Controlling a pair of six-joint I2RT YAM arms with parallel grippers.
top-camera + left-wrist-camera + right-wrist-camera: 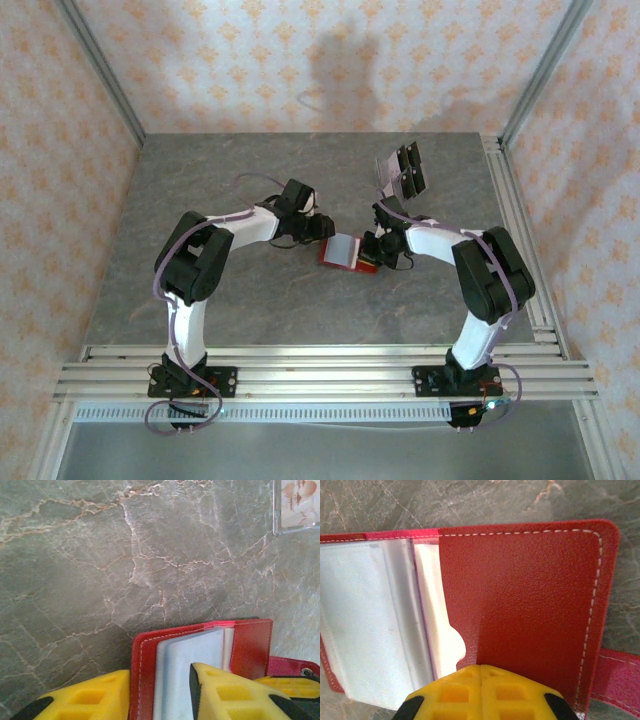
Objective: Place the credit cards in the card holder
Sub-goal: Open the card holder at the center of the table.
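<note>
The wallet lies open. Our right gripper, fingers pressed together, rests on its right flap. Our left gripper, half spread, straddles its left edge, and we cannot tell whether it grips anything. The cards lie beyond the wallet.

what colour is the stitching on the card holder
White stitching on the red card holder, clearest in the right wrist view.
</note>
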